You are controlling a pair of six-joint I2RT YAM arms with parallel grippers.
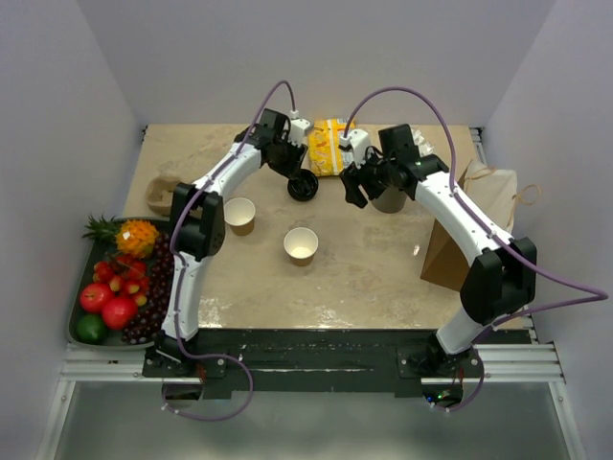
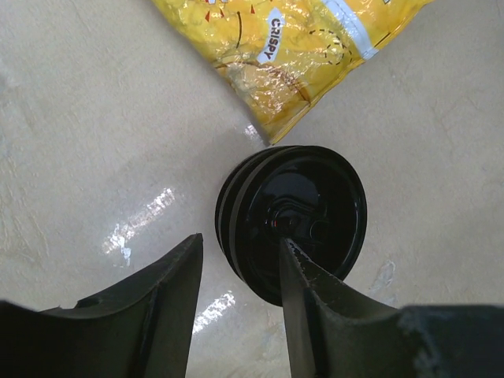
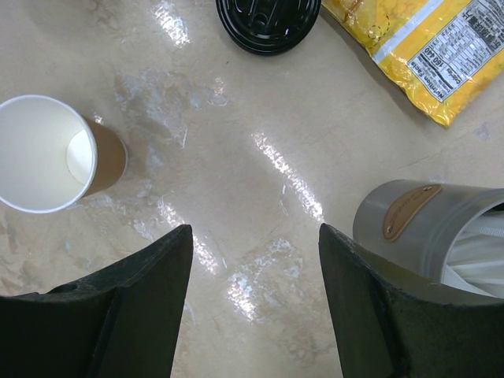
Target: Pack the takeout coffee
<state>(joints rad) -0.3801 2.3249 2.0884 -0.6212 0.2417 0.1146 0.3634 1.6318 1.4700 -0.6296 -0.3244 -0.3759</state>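
Note:
Two kraft-brown paper cups, white inside, stand open on the table: one on the left and one in the middle, the latter also in the right wrist view. Two black lids lie stacked at the corner of the chip bag, and they also show in the left wrist view and the right wrist view. My left gripper is open. Its jaws straddle the left rim of the lid stack, with one finger over the lids. My right gripper is open and empty over bare table beside the grey cup.
A yellow chip bag lies at the back. A grey cup of white straws stands by my right gripper. A brown paper bag stands at the right. The cardboard carrier and a fruit tray are at the left.

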